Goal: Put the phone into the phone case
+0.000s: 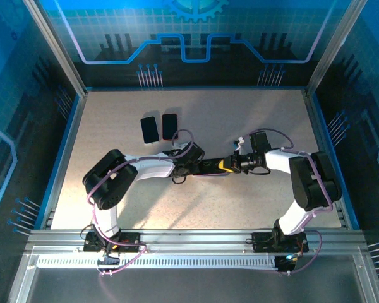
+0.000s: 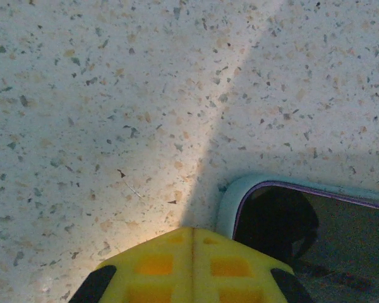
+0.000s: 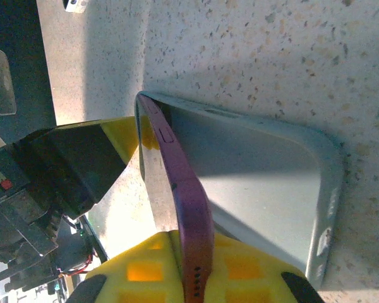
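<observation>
Pinching the phone [image 3: 177, 170] by its thin purple side, the right gripper [image 3: 191, 262] has its yellow fingers [image 3: 240, 268] shut tight on it. The phone is tipped up on one long side. Its low side seems to sit down in the case [image 3: 265, 189]. The case is pale and lies flat on the table [image 2: 114, 95].

So the phone looks half in, leaning over the case like a door not yet closed. I think the next push must tip it down flat into the case.

The long way of the phone and case runs across the table, from one gripper to the other. The left gripper [image 2: 192, 259] is at the far end, shut with nothing in it. Its tip is just beside a round corner of the case, and I cannot tell if it touches.

The right arm [image 1: 303, 177] is nearer, since it has the phone. It and the left arm [image 1: 120, 173] reach in low from the sides, elbows bent, wrists pointing at each other. Two dark flat things [image 1: 159, 128] lie close together, farther back.
</observation>
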You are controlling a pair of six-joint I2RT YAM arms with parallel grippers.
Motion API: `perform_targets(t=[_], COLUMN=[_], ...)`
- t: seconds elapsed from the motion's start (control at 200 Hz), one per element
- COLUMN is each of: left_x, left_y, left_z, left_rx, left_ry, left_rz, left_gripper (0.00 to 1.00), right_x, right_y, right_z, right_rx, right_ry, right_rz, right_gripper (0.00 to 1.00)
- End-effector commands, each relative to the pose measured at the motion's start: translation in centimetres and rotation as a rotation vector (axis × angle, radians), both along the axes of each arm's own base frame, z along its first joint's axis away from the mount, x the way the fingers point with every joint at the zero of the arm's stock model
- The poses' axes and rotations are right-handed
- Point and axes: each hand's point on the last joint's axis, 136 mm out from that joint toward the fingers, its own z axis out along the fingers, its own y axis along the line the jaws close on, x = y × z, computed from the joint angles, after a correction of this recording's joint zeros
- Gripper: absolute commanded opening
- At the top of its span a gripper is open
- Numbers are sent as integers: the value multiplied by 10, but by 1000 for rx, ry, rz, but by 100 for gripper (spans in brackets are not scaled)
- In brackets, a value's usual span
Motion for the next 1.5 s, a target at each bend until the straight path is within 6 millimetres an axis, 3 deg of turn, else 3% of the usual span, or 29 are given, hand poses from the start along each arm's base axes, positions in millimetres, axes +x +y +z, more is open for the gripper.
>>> perform_targets(t=[0.0, 0.275, 0.675, 1.076, 1.116, 1.241, 1.496], left_x=[21, 21, 19, 17, 16, 15, 13], left_y=[-11, -13, -13, -12, -12, -13, -12], left_z=[-7, -6, -4, -1, -1, -1, 0], left_rx=[-62, -85, -97, -115, -116, -125, -142], left_ry=[-59, -64, -63, -70, -69, -70, -75], left_rz=[25, 25, 27, 31, 31, 29, 36], left_gripper=[0, 0, 0, 0, 0, 0, 0], right_x=[-25, -24, -17, -17, -7, -7, -5], right_y=[-6, -11, -16, -14, -11, -10, -5], right_z=[-42, -48, -51, -46, -38, -36, -30], right_rx=[-136, -185, -270, -345, -346, -369, -407], right_ry=[116, 117, 121, 115, 86, 84, 72], right_rz=[21, 27, 29, 56, 54, 63, 82], right_gripper=[0, 0, 17, 26, 28, 37, 42])
